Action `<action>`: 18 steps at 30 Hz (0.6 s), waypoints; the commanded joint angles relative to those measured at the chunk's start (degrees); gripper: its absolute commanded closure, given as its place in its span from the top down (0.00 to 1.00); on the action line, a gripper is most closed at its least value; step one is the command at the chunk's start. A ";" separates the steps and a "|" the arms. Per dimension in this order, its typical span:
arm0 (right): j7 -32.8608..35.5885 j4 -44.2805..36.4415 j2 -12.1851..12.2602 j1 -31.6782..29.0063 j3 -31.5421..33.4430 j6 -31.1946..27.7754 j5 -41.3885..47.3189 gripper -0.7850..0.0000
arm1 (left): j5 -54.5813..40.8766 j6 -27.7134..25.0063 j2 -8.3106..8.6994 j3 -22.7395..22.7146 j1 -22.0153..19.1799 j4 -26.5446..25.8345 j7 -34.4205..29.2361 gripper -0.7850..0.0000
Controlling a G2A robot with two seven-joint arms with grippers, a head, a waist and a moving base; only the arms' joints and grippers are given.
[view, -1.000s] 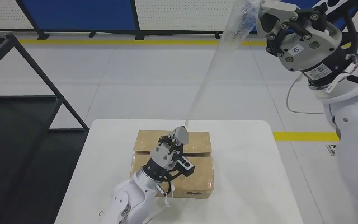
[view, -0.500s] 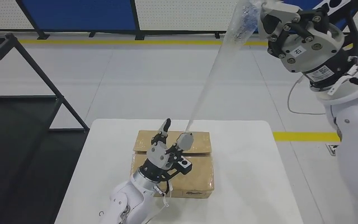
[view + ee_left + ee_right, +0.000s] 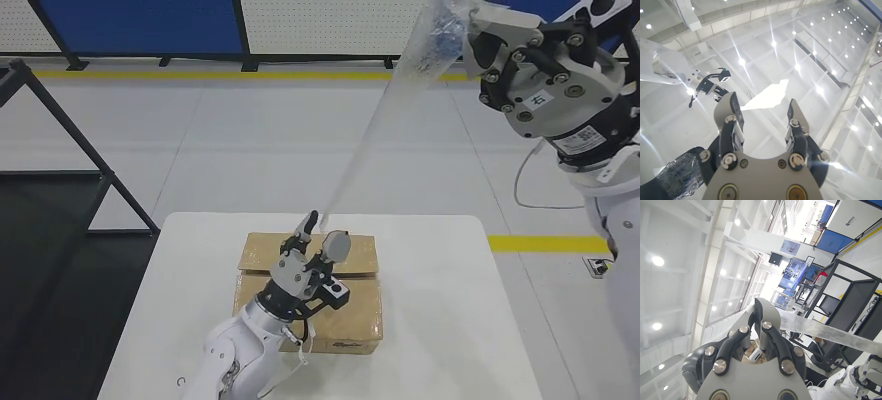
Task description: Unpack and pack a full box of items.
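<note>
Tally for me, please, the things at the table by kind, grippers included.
cardboard box: 1
clear plastic strip: 1
grippers: 2 (left gripper, open; right gripper, shut on the strip)
Total: 4

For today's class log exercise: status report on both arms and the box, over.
Left gripper above brown cardboard box, jaws open. Right gripper raised, jaws shut on long clear plastic strip. Strip's lower end hangs by left jaws.

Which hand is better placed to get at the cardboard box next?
The left hand, probably: it is open just above the cardboard box, while the right hand is raised high, shut on the clear strip.
</note>
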 commanded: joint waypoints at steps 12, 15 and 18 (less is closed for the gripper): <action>-0.33 -1.34 0.24 -1.37 1.32 0.57 0.20 0.00 | 0.37 0.24 -0.15 0.42 0.65 -0.34 -0.14 0.15; -0.58 -1.51 0.28 -1.54 1.50 0.60 0.13 0.00 | 0.30 0.23 -0.16 0.36 0.92 -0.57 -0.09 0.42; -0.67 -1.68 0.30 -1.71 1.57 0.59 0.14 0.00 | 0.22 0.07 -0.17 0.24 1.21 -0.97 0.14 0.49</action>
